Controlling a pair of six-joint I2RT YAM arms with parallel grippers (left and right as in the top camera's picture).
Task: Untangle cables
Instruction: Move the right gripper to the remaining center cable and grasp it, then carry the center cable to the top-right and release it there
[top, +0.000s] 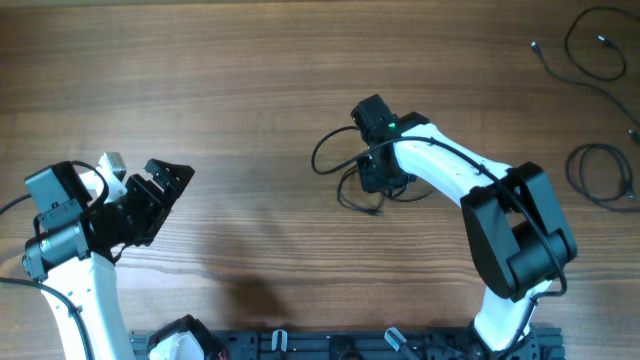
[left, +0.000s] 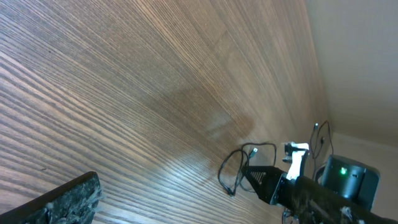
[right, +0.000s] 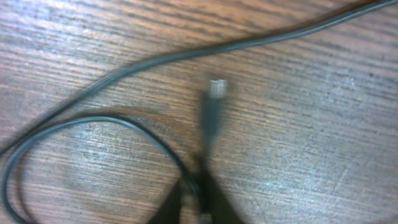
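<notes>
Fingertips of the right gripper (right: 196, 198) are clamped together on a thin black plug-ended cable (right: 209, 118) just above the wooden table (right: 323, 137). The cable's small pale plug (right: 217, 87) points away from the jaws and is slightly blurred. Beside it a loop of the same thin wire curves off to the left, and another strand crosses the grain beyond the plug. Seen from overhead, this small tangle of cables (top: 318, 150) lies near the middle of the table, partly hidden beneath the right arm (top: 500, 210). That arm reaches in from the near right edge, bent at the elbow, its wrist turned down over the wires. One coil (top: 575, 160) and a looser length (top: 570, 40) lie well apart at the far right edge. The left arm (top: 70, 250) sits at the near left, well apart from the tangle, and the left gripper (top: 168, 175) has its jaws spread wide, holding nothing, angled toward the wires.
</notes>
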